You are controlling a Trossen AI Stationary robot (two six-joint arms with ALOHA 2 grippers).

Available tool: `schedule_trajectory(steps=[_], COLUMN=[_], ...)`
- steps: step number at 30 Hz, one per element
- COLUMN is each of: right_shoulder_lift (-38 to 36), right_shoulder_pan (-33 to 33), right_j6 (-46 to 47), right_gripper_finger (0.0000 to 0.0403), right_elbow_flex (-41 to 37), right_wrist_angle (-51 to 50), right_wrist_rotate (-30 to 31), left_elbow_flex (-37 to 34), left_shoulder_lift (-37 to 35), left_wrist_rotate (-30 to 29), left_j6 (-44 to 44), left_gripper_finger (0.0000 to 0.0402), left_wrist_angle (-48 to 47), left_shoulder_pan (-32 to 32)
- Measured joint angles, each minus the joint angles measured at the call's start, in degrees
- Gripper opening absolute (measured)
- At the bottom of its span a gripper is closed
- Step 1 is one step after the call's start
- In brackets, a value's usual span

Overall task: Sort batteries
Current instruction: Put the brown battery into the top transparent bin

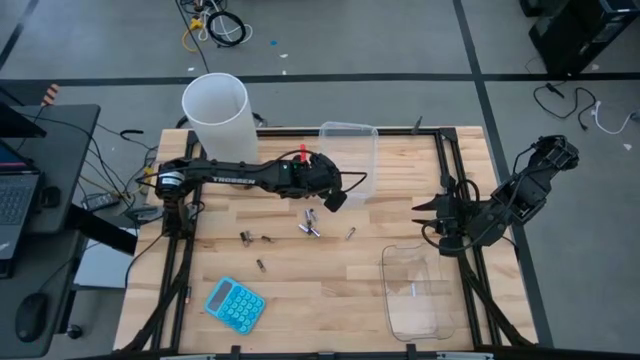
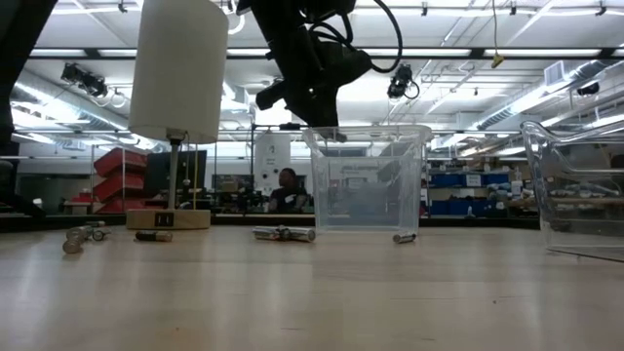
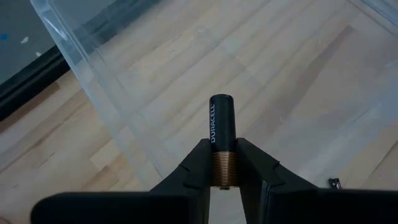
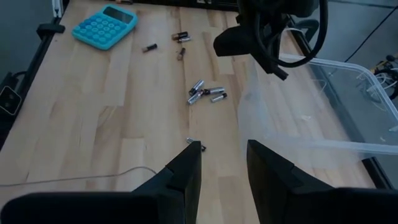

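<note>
The batteries are small, stiff, smooth-sided cylinders, light but apt to roll or slip, so each is best pinched across the middle of its body. The left gripper (image 3: 222, 167) hangs above the far clear tub (image 1: 350, 160) and pinches a black-and-copper battery (image 3: 222, 134) by its copper end between narrowly set fingers; the grip looks light, perhaps loosening. The loose batteries (image 1: 309, 224) lie scattered on the wooden table (image 1: 330, 290) near the blue calculator (image 1: 235, 303). The right gripper (image 4: 222, 163) waits at the table's right edge, jaws apart and empty.
</note>
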Motion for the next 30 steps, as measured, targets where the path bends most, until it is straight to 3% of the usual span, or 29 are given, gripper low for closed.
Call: schedule_trajectory(steps=[21,30], right_shoulder_lift=[0.00,0.00], right_shoulder_pan=[0.00,0.00], right_j6=[-0.53,-1.16], right_gripper_finger=[0.0115,0.0115], right_elbow_flex=[0.00,0.00], right_wrist_angle=[0.37,0.68], right_wrist_rotate=[0.02,0.02], left_elbow_flex=[0.00,0.00], left_shoulder_lift=[-0.02,-0.04], left_wrist_rotate=[1.05,1.05], left_j6=[0.76,0.76], left_gripper_finger=[0.0058,0.0085], left_wrist_angle=[-0.01,0.00], left_shoulder_pan=[-0.02,-0.02])
